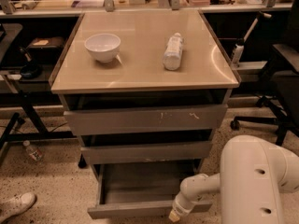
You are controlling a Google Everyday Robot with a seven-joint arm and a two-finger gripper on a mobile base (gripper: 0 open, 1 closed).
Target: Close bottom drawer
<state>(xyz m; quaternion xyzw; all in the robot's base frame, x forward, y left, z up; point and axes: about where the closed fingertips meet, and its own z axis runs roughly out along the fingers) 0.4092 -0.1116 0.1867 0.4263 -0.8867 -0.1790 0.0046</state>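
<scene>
The bottom drawer (140, 209) is the narrowest of three grey-brown drawers and stands pulled out. Its grey box interior (140, 183) is open to view and looks empty. My gripper (174, 214) is at the end of the white arm (252, 181), low at the bottom edge of the view. It sits against the right part of the drawer's flat front. The mid-width drawer (147, 152) and the widest drawer (145, 119), which has white scratches, sit above and stick out less.
On the cabinet top (140, 73) stand a white bowl (103, 46) and a lying plastic bottle (173, 52). A black chair base (261, 115) is at the right, a table leg (23, 120) at the left. A shoe (16, 205) and a small bottle (32, 151) lie on the floor.
</scene>
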